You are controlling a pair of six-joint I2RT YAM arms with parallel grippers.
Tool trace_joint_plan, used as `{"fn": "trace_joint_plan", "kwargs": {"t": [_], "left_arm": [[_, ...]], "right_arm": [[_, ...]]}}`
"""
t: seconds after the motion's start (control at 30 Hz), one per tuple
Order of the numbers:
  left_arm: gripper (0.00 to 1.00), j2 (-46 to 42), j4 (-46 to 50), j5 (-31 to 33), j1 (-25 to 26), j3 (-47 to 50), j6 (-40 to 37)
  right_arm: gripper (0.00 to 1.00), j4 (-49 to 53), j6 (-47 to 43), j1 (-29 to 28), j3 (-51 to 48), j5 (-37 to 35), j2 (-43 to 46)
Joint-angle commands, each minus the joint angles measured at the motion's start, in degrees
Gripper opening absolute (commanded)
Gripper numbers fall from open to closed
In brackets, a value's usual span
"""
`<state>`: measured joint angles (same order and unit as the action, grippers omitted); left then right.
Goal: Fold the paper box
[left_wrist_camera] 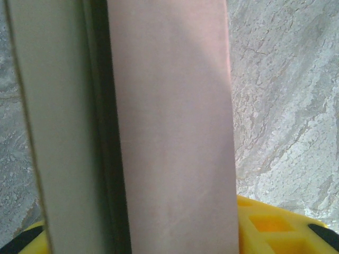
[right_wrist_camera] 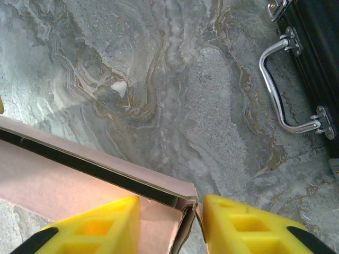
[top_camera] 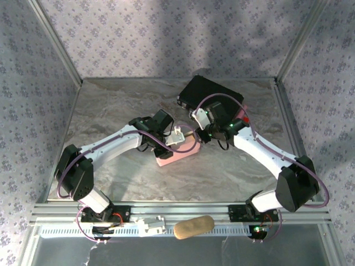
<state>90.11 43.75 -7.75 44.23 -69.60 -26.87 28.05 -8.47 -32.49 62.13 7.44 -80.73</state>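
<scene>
The paper box (top_camera: 176, 152) is a slim pale pink cardboard shape lying mid-table, partly folded. In the left wrist view a pink panel (left_wrist_camera: 175, 132) and a shadowed grey-green flap (left_wrist_camera: 58, 132) stand upright and span the whole gap between the yellow fingers (left_wrist_camera: 280, 227). My left gripper (left_wrist_camera: 153, 238) is partly open around the box. My right gripper (right_wrist_camera: 172, 225) is open and straddles the box's end corner (right_wrist_camera: 185, 198). One of its fingers (right_wrist_camera: 100, 227) is over the inner panel. The other is just outside the end wall. In the top view both grippers meet over the box, left gripper (top_camera: 178, 133) and right gripper (top_camera: 201, 132).
A black hard case (top_camera: 211, 93) with a metal handle (right_wrist_camera: 273, 90) lies just behind the right arm. A small white scrap (right_wrist_camera: 119, 87) sits on the marble table (top_camera: 111, 111). A tan oblong object (top_camera: 194, 227) rests on the front rail. Patterned walls enclose the table.
</scene>
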Motion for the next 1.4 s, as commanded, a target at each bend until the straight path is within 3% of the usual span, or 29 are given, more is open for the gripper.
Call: {"fn": "trace_joint_plan", "kwargs": {"t": [0.0, 0.33, 0.5, 0.77, 1.17, 1.37], "left_arm": [[0.44, -1.3, 1.5, -0.8, -0.4, -1.0, -1.3], [0.44, -1.4, 1.6, -0.7, -0.4, -0.9, -0.9], [0.43, -1.2, 1.3, -0.2, -0.6, -1.0, -0.5], [0.42, -0.6, 0.8, -0.2, -1.0, -1.0, 0.5], [0.29, 0.9, 0.7, 0.6, -1.8, -2.0, 3.9], [0.29, 0.6, 0.5, 0.0, -1.8, -1.8, 4.2]], "right_arm": [[0.33, 3.8, -0.6, 0.6, 2.2, -1.0, 1.4], [0.17, 5.8, -0.7, 0.9, 3.2, -1.9, 0.7], [0.15, 6.1, -0.3, 0.7, 3.2, -2.7, 0.9], [0.0, 8.6, 1.1, -0.1, 4.7, -4.1, 0.4], [0.0, 14.0, 11.1, -1.2, 11.0, -1.8, -3.4], [0.0, 13.6, 15.1, -1.8, 11.9, -1.6, -3.7]]}}
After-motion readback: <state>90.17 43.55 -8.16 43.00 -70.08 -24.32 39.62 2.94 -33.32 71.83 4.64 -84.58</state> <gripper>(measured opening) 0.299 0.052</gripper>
